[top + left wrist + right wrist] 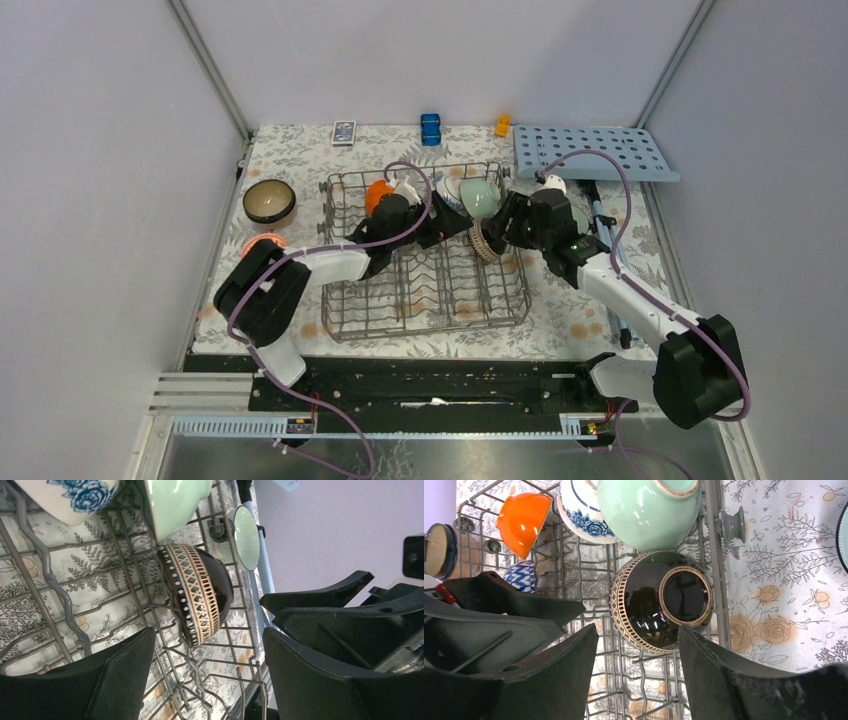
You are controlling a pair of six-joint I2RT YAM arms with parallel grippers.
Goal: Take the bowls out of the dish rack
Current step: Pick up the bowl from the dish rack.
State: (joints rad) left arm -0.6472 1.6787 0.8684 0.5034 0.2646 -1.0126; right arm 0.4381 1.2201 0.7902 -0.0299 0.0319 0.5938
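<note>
The grey wire dish rack sits mid-table. A dark bowl with a tan lattice band stands on edge among its tines, beside a pale green bowl, a blue-and-white bowl and an orange bowl. My left gripper is open, its tips level with the dark bowl's near rim and apart from it. My right gripper is open around the dark bowl's lower side. Its right finger is at the bowl's foot, and the left finger stands clear.
A dark brown bowl and a red-patterned bowl sit on the cloth left of the rack. Another pale green bowl lies just right of it. Along the back edge are a light-blue perforated board, a card box and a blue toy.
</note>
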